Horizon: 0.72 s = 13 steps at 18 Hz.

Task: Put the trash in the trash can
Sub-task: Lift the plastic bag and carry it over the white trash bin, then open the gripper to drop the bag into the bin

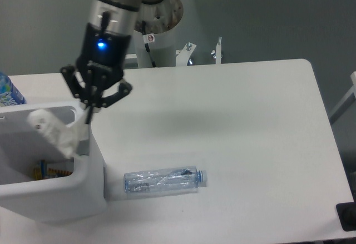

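Arm comes down from top centre, wrist angled to the left, blue light lit on the wrist body. End effector point(89, 114) points down just over the right rim of the trash can point(92, 160), fingers pinched together on a thin tail of the crumpled white wrapper point(51, 132). Wrapper hangs down and to the left from the fingertips, its bulk suspended over the open mouth of the can, off the counter point(239, 144), not touching the can floor as far as can be told.

Trash can is at the left edge of the counter, large white rectangular bin, thick rounded rim, raised tab on the right wall. Inside it, at the bottom, some small yellow and dark bits point(49, 170), too small to identify.

Clear crushed bottle point(164, 180) lies on its side on the counter just right of the can, pale cap pointing right, apart from the end effector. Looks close to the can wall but a contact cannot be told.

Blue-labelled bottle point(8, 92) partly visible at the far left edge behind the can. Metal brackets point(216, 50) behind the counter's back edge near the arm base
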{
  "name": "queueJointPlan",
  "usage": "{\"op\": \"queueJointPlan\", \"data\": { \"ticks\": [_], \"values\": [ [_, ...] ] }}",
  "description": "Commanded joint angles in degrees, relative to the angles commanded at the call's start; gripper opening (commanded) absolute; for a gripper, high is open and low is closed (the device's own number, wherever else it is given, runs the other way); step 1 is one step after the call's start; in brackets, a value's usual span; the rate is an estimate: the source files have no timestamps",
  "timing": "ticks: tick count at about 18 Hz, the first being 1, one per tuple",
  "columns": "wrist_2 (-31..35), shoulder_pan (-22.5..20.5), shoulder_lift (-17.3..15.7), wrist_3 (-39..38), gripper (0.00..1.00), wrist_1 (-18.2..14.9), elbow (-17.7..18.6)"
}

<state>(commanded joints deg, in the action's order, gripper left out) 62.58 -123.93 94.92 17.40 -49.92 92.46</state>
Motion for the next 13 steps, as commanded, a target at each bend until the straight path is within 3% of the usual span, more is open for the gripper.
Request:
{"op": "queueJointPlan", "data": {
  "ticks": [1,2,3,4,5,13],
  "values": [
    [0.0,0.6,0.2,0.0,0.0,0.0,0.2],
    [0.0,0.9,0.3,0.3,0.17,0.0,0.4],
    [0.0,0.9,0.4,0.5,0.38,0.1,0.1],
    [-0.1,0.9,0.6,0.9,0.79,0.2,-0.3],
    [0.0,0.9,0.7,0.8,1.0,0.2,-1.0],
    [0.0,0.8,1.2,0.3,1.0,0.2,-2.2]
  ]
}}
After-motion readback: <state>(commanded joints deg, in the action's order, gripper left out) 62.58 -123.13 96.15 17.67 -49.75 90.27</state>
